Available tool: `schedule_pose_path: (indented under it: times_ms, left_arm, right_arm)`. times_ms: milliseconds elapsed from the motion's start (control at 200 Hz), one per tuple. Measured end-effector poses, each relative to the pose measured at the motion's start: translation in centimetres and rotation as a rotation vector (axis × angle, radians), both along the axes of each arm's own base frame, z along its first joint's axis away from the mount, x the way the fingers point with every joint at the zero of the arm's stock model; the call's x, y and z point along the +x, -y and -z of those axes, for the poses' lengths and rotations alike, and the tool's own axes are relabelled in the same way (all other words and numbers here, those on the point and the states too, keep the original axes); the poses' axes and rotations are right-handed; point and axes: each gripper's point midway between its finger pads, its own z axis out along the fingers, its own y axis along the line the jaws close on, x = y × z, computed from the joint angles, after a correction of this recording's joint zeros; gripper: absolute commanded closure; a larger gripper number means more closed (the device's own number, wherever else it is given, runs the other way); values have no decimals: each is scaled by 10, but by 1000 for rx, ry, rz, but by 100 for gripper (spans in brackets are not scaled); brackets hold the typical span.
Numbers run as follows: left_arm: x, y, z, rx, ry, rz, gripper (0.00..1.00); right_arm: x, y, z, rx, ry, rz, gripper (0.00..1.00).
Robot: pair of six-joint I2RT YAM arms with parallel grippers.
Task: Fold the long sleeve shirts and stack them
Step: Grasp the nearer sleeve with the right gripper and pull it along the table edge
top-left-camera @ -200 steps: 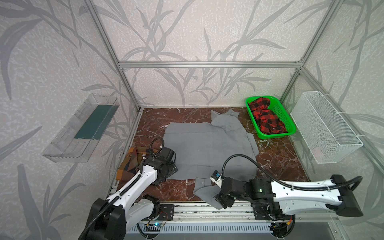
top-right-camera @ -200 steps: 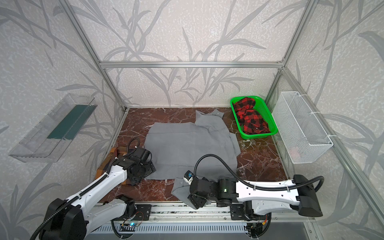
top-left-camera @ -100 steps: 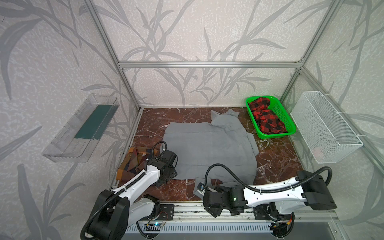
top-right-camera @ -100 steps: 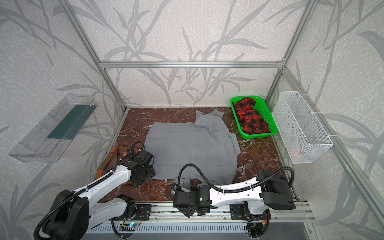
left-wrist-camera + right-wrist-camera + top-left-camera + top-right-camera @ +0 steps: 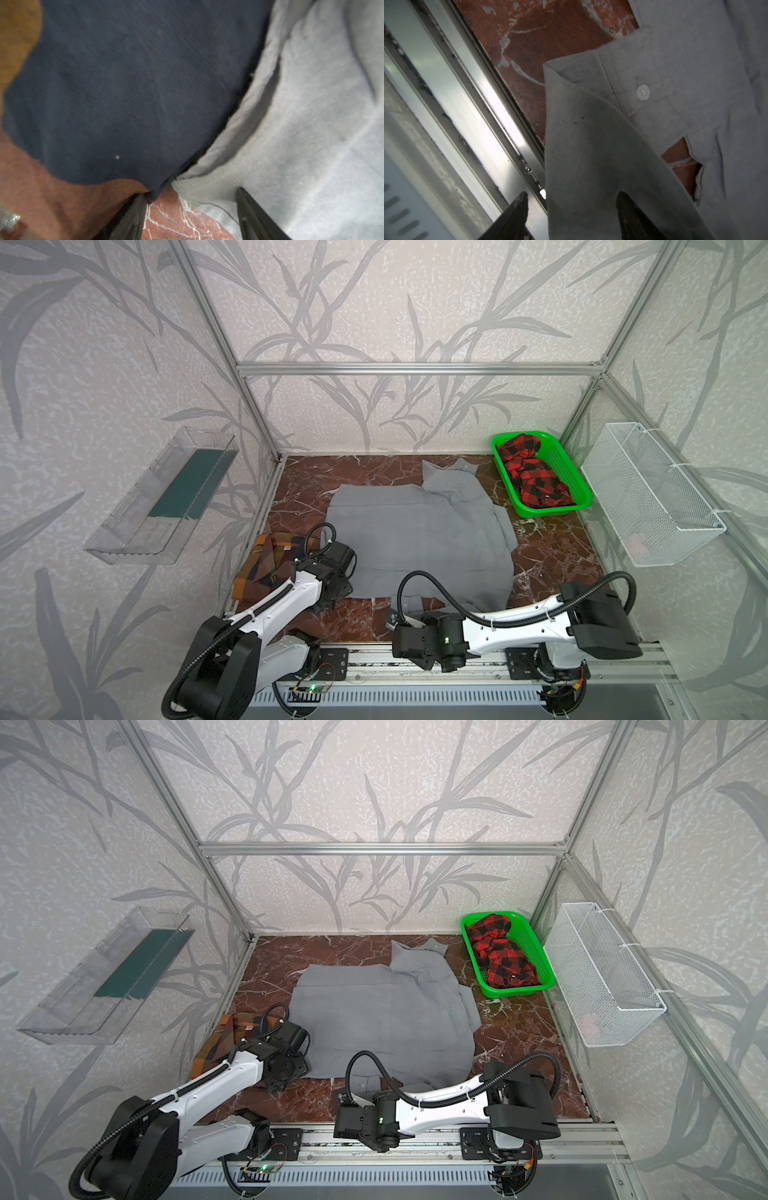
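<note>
step: grasping grey button-up shirt [image 5: 419, 543], flat mid tabletop [image 5: 357, 472], for fold | left jaws apart, empty, 7 o'clock hem [image 5: 218, 187] | right jaws apart around 6 o'clock cuff [image 5: 633, 93], unclamped | next likely: pinch, lift together

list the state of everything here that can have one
grey shirt, spread out flat on the table
cuff, buttoned, one corner lifted
colour-block shirt, folded, at the table's left edge
green basket, holding a crumpled red-and-black cloth
left pincer, open, low where the two shirts meet
right pincer, open, lifted cuff corner between its jaws, not clamped
</note>
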Motion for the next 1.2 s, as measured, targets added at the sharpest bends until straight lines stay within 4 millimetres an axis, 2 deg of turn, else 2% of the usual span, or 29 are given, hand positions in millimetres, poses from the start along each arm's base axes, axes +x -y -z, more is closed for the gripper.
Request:
schedule_pose_path:
  times_ms: [160, 220, 245, 390, 465, 575, 725, 845, 880, 1035, 1075, 1200]
  left_arm:
    - [8, 1, 0, 7, 14, 3, 43]
    - [10, 2, 0, 10, 22, 7, 44]
    - [11, 2, 0, 10, 25, 8, 48]
    - [13, 2, 0, 15, 33, 7, 56]
    - [14, 1, 0, 17, 37, 10, 60]
    - [14, 1, 0, 20, 41, 11, 62]
    - [14, 0, 0, 21, 44, 10, 69]
    - [13, 0, -1, 21, 44, 12, 70]
    - [13, 0, -1, 21, 44, 11, 74]
    - [11, 4, -3, 1, 43, 16, 77]
    - [10, 4, -4, -2, 44, 16, 81]
    - [9, 4, -6, -9, 47, 19, 82]
  right_arm:
    - [1, 3, 1, -14, 8, 1, 52]
    - [1, 4, 1, -15, 6, 0, 55]
    - [1, 4, 2, -16, 5, -1, 57]
    - [0, 6, 7, -31, -1, -6, 61]
    - [-1, 7, 9, -38, -2, -10, 69]
    - [-1, 8, 12, -43, -5, -16, 74]
    - [-2, 13, 16, -55, -10, -20, 89]
    - [-3, 19, 21, -70, -10, -18, 95]
    - [-3, 21, 21, -72, -10, -18, 96]
    - [-3, 26, 12, -45, -9, -18, 100]
    - [-3, 25, 6, -25, -8, -20, 100]
    - [-3, 24, -13, 45, -6, -21, 100]
